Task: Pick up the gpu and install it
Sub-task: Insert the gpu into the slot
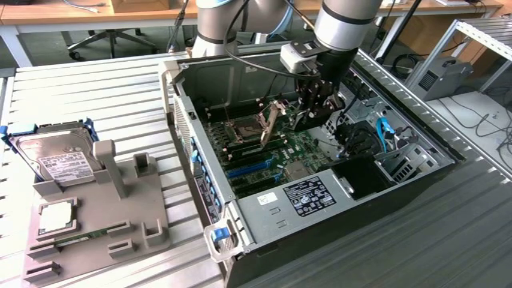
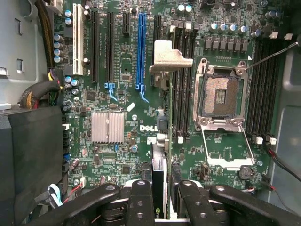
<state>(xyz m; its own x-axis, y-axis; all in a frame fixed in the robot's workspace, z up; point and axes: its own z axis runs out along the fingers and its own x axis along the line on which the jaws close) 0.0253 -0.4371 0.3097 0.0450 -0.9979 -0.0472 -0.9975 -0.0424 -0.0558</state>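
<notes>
We see the gripper (image 2: 160, 197) clamped on the gpu (image 2: 160, 141), its black fingers (image 2: 141, 200) pressed against either face of the card, which runs edge-on away from the wrist camera. From there the card reads as a thin dark strip with a sliver of green board along one side and a folded silver metal bracket (image 2: 168, 60) at its far end. In the exterior view the gripper (image 1: 313, 117) hangs from the arm inside the open computer case (image 1: 264, 204), and the gpu (image 1: 274, 123) shows beside it as a thin, flat, tilted plate with a pale metallic edge, held above the motherboard (image 1: 276, 153) and not seated in any slot.

In the wrist view the card is lined up over the green motherboard (image 2: 117, 84), between the long blue slot (image 2: 141, 47) and the open processor socket (image 2: 221, 94). A finned silver heatsink (image 2: 108, 127) sits near the blue slot's lower end.

Outside the case, at the exterior view's left, a grey parts holder (image 1: 120, 204) rests on the slatted table (image 1: 88, 96). It carries a silver hard drive with a white label (image 1: 52, 156), a square processor chip (image 1: 56, 217) and a narrow green memory stick (image 1: 84, 235).
</notes>
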